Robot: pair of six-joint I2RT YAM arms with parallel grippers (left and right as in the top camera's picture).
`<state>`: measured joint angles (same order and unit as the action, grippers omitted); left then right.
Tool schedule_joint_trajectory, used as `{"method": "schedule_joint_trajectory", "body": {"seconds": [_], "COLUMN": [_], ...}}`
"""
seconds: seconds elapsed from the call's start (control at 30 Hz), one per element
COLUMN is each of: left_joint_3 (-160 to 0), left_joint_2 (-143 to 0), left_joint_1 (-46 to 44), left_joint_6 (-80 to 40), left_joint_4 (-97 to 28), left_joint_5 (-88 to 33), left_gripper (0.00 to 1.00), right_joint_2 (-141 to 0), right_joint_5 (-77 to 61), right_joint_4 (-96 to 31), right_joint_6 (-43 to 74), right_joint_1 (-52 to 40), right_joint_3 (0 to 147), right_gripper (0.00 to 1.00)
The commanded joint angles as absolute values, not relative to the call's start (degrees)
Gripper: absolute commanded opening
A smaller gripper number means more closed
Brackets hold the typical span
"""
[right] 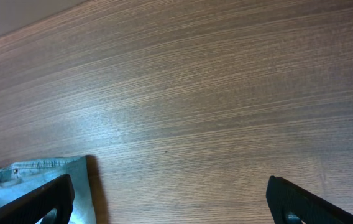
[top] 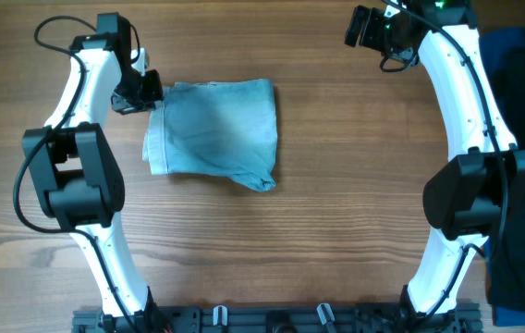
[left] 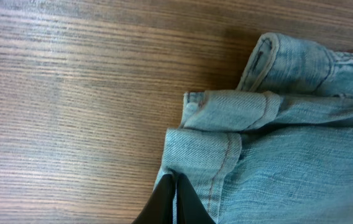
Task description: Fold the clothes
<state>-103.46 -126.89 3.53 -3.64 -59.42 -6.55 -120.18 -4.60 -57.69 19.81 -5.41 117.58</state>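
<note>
The denim shorts [top: 214, 129] are lying folded in a compact block on the bench [top: 336, 240], and the left gripper [top: 148, 92] is sitting fully closed at their far-left corner, likely to tug that fold, though whether cloth is nipped is hidden. The right gripper [top: 366, 28] is hanging wide open, well apart, likely waiting its turn.

Faded blue denim shorts [top: 214, 129] lie folded, seemingly doubled, left of centre.

White left arm [top: 79, 88], right arm [top: 457, 83]; black joint housings [top: 73, 176], black cables [top: 41, 32], apparently matte fingers [right: 40, 202].
</note>
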Motion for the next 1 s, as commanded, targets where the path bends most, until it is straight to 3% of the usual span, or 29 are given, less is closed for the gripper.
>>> {"method": "schedule_joint_trajectory", "body": {"seconds": [0.0, 0.27, 0.3, 0.37, 0.4, 0.73, 0.97], "left_joint_3": [-102.98, -102.98, -102.98, -102.96, -102.96, -102.96, -102.96], "left_joint_2": [-126.93, -120.95, -120.95, -121.43, -121.67, -126.56, -127.42], "left_joint_1": [4.03, 4.03, 4.05, 4.21, 4.43, 5.28, 5.28], "left_joint_6": [-2.57, -2.52, -2.17, -1.63, -1.43, 4.1, 5.43], "left_joint_4": [-59.72, -58.89, -58.94, -58.92, -58.87, -59.13, -59.55], "left_joint_5": [-6.09, -5.48, -5.48, -5.26, -5.3, -11.22, -12.64], "left_gripper": [0.04, 0.07, 0.16, 0.46, 0.53, 0.34, 0.34], "right_joint_2": [-120.16, -120.16, -120.16, -120.16, -120.16, -120.16, -120.16], "right_joint_5": [-3.62, -3.62, -3.6, -3.62, -3.62, -3.62, -3.6], "right_joint_4": [-57.45, -57.45, -57.45, -57.45, -57.45, -57.45, -57.45], "right_joint_6": [19.51, 19.51, 19.49, 19.51, 19.51, 19.51, 19.51], "right_joint_1": [-5.28, -5.28, -5.28, -5.28, -5.28, -5.28, -5.28], "right_joint_3": [117.62, 117.62, 117.62, 117.62, 117.62, 117.62, 117.62], "right_gripper": [1.0, 1.0, 1.0, 1.0, 1.0, 1.0, 1.0]}}
